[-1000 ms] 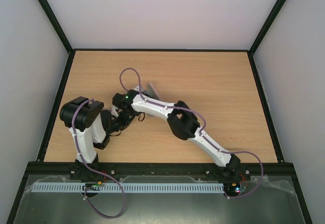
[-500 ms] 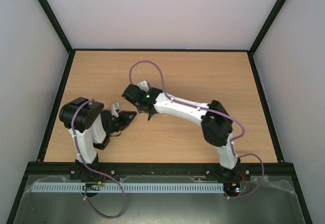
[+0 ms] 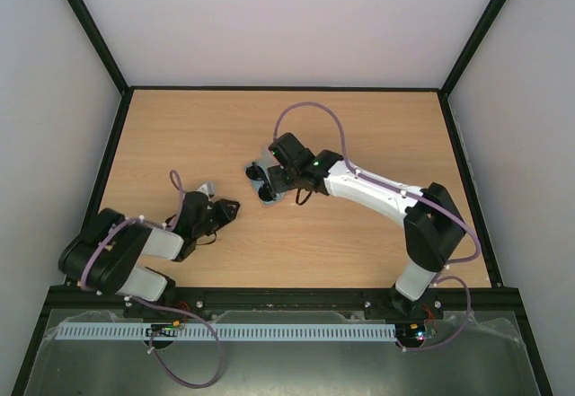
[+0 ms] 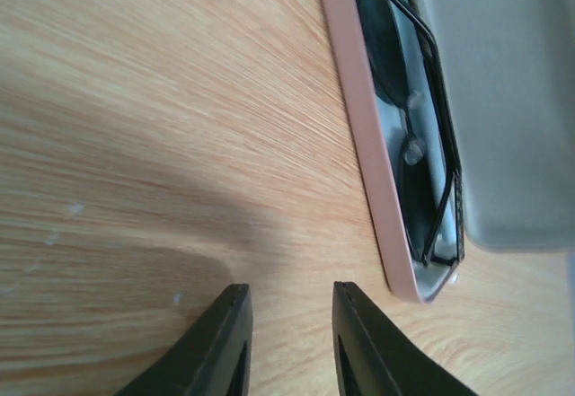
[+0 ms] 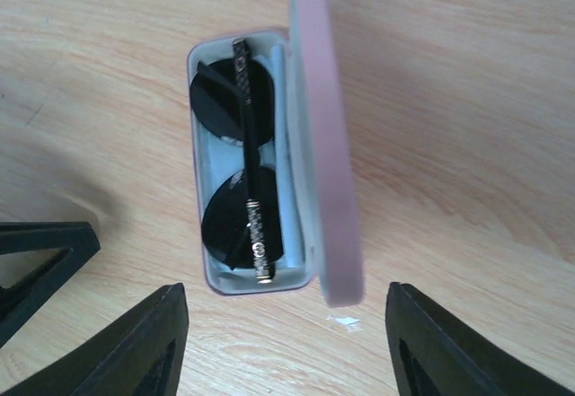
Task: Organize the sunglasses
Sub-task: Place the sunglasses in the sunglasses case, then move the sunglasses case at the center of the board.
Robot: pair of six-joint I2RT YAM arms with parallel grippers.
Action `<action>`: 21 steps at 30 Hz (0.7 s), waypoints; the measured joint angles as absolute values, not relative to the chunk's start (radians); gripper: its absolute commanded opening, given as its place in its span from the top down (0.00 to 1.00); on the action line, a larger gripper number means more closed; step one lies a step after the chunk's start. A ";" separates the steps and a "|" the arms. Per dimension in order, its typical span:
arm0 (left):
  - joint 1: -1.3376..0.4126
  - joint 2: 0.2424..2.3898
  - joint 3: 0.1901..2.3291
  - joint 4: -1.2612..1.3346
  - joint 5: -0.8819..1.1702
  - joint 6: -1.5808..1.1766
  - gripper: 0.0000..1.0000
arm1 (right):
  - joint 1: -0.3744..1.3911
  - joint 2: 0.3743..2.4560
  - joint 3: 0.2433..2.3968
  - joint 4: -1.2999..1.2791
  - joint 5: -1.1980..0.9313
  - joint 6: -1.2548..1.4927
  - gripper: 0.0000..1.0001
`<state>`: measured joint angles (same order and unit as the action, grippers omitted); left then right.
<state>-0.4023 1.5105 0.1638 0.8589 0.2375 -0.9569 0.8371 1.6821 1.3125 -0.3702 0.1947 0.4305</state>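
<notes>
The left arm (image 3: 117, 257) lies folded low at the near left corner of the light wooden desk (image 3: 377, 136). Its left fingers (image 4: 229, 347) are slightly parted with nothing between them. They hang over bare wood, and their tips point at the near end of a pink rounded oblong case (image 5: 202, 171) that lies just beyond them.

The case lies open on the desk near the middle. Its pink lid (image 5: 316, 145) is hinged up along one long side, and the pale inner face of the lid shows in the left wrist view. The small black sunglasses (image 5: 235, 225), with dark oval lenses and thin wire temples, lie folded inside the pale-lined lower half of the case. The two lenses sit end to end along its length, and a temple runs across them.

The right arm (image 3: 377, 189) reaches from its base across to the case. The right fingers (image 5: 157, 342) are spread wide and empty above the case, clear of the case and the sunglasses.
</notes>
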 measured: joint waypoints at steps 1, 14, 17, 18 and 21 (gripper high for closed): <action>-0.414 1.468 0.169 0.802 0.216 -0.949 0.55 | 0.841 1.693 1.314 -0.367 0.192 0.419 0.34; -0.473 1.083 0.183 0.348 0.081 -0.898 0.44 | 0.851 1.919 1.418 -0.369 0.307 0.381 0.54; -0.473 1.071 0.182 0.313 0.078 -0.897 0.44 | 0.851 1.945 1.432 -0.368 0.320 0.388 0.67; -0.474 1.069 0.182 0.307 0.078 -0.897 0.44 | 0.851 1.951 1.433 -0.366 0.323 0.390 0.72; -0.477 1.067 0.182 0.299 0.078 -0.897 0.44 | 0.853 1.958 1.433 -0.368 0.334 0.401 0.80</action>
